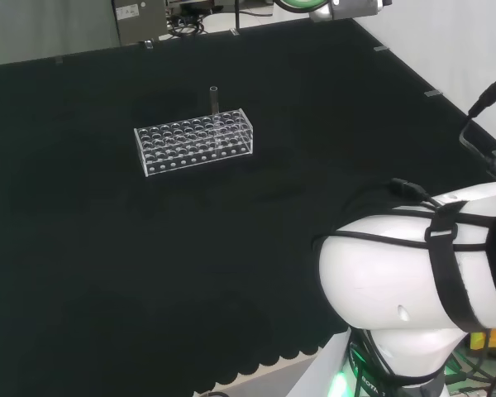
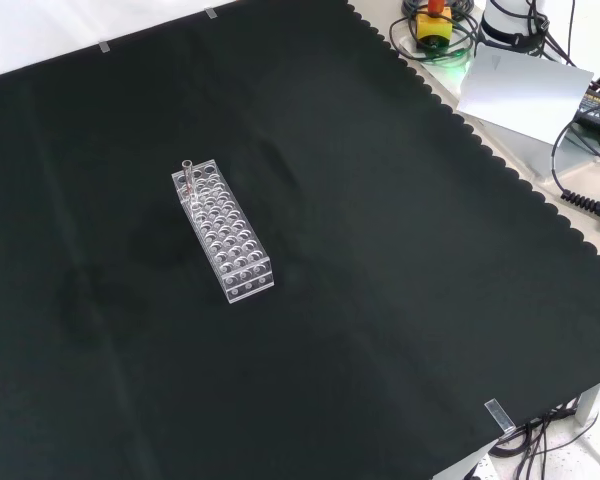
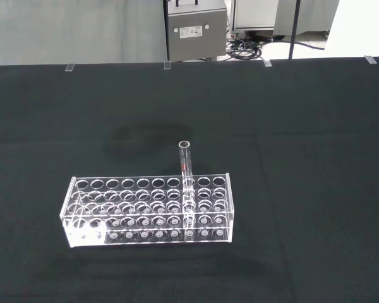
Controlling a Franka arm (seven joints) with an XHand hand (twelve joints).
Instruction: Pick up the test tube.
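A clear test tube (image 1: 215,102) stands upright in a clear plastic rack (image 1: 194,142) with many round holes. In the head view the tube sits in the rack's far row, toward its right end. In the front view the tube (image 2: 187,173) rises from the far left corner of the rack (image 2: 223,230). The wrist view looks at the rack (image 3: 148,210) from a distance, with the tube (image 3: 186,165) sticking up well above its top plate.
Black cloth (image 2: 380,250) covers the bench all around the rack. The arm's white link (image 1: 413,277) fills the lower right of the head view. Cables and a yellow device (image 2: 435,22) lie past the cloth's scalloped edge in the front view.
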